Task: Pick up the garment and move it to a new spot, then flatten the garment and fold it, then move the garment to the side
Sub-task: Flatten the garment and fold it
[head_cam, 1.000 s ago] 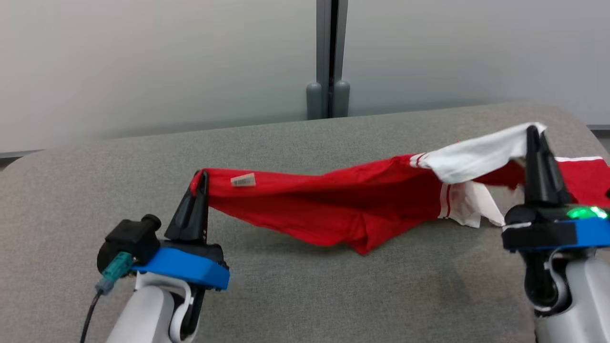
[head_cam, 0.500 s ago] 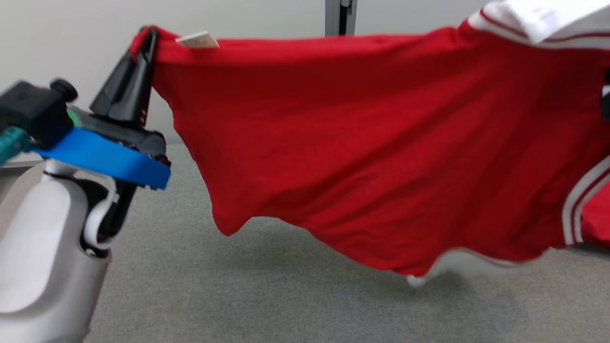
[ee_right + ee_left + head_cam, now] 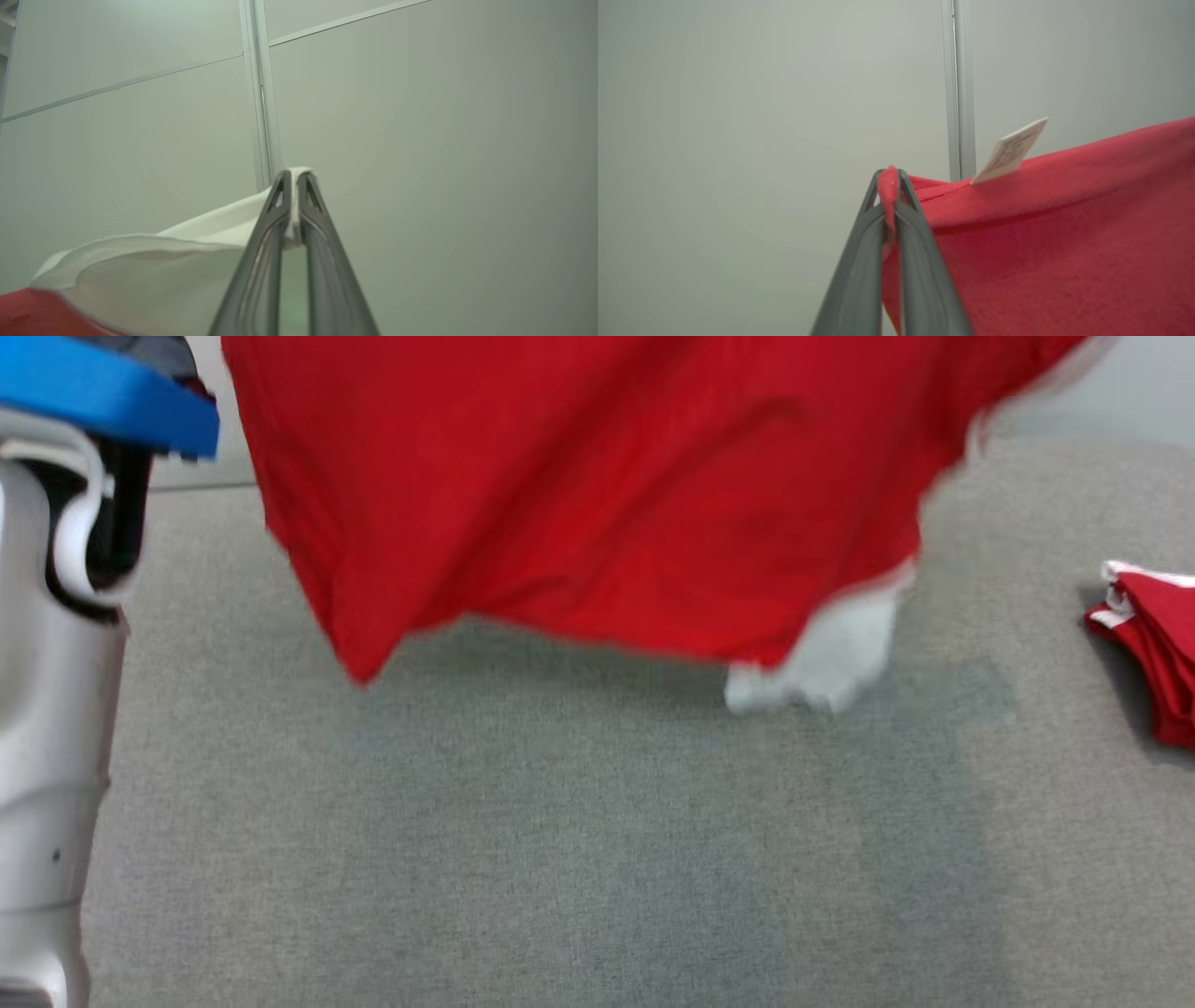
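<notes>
Lifting the garment [image 3: 579,495] high off the bench [image 3: 560,859], much higher than a second ago. Pinching a red corner tight in the left pincer [image 3: 889,182], a white corner tight in the right pincer [image 3: 294,179]. Hanging soft and thin, red with white trim. Carrying to a new spot; next, likely needing gentle lowering and spreading flat.

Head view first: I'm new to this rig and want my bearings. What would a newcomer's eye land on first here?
A big red garment hangs spread across the top of the head view, over the grey table. The left gripper pinches its red corner beside a white label, and the right gripper pinches its white part. Another red-and-white cloth lies on the table at the head view's right edge.
</notes>
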Available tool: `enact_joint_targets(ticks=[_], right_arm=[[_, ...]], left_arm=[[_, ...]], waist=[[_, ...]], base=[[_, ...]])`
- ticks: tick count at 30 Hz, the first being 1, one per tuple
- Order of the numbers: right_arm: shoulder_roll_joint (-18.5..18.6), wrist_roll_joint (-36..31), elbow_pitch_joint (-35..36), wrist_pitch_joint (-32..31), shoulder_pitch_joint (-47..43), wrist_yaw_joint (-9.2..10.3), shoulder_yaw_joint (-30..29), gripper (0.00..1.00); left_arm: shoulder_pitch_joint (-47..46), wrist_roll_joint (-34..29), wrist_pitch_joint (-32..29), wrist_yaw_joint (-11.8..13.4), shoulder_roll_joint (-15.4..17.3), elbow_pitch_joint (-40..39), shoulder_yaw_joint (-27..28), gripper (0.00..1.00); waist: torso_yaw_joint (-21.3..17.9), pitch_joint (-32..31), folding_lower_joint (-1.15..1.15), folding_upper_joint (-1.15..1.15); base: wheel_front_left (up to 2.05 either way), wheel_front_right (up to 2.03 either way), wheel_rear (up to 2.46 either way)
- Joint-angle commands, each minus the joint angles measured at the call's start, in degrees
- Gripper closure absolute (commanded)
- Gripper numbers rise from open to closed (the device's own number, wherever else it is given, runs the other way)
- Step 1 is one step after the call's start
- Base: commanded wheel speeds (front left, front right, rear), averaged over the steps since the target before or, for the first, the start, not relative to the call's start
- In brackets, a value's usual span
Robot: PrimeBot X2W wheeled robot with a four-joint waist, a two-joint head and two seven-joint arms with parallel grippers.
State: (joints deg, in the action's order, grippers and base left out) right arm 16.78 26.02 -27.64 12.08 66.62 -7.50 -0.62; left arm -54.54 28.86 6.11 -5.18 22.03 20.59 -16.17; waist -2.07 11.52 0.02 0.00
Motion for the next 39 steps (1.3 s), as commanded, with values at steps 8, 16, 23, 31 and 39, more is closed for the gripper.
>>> enact_joint_targets(ticks=[8, 16, 23, 31, 39], right_arm=[[0.62, -0.3, -7.06, 2.98, 6.15, 0.02, 1.3, 1.0], [0.39, 7.59, 2.71, 3.16, -17.7, 0.03, 3.01, 1.0], [-2.76, 11.56, 6.11, 3.17, -42.21, 0.03, 0.75, 1.0], [-6.56, 11.96, 7.25, 3.18, -65.17, 0.05, -1.39, 1.0], [-7.92, 11.99, 10.32, 3.18, -76.98, 0.04, -1.65, 1.0]], left_arm=[[-6.91, -3.03, 8.56, 0.45, -2.82, 11.68, 0.73, 1.0], [12.34, -4.38, 9.12, -0.09, -8.49, 7.46, 9.04, 1.0], [33.37, -7.27, 9.14, -1.5, -15.27, 6.11, 14.89, 1.0], [51.52, -9.45, 9.15, -2.25, -18.9, 3.94, 15.69, 1.0], [63.82, -6.67, 9.15, -2.32, -18.97, -1.26, 14.37, 1.0]], waist=[[0.52, 5.03, -0.02, 0.0], [-0.89, 4.47, -0.02, 0.0], [-2.25, 1.35, -0.02, 0.0], [-2.28, -4.94, -0.02, 0.0], [-2.31, -9.1, -0.02, 0.0]], base=[[0.0, 0.0, 0.0], [0.0, 0.0, 0.0], [0.0, 0.0, 0.0], [0.0, 0.0, 0.0], [0.0, 0.0, 0.0]])
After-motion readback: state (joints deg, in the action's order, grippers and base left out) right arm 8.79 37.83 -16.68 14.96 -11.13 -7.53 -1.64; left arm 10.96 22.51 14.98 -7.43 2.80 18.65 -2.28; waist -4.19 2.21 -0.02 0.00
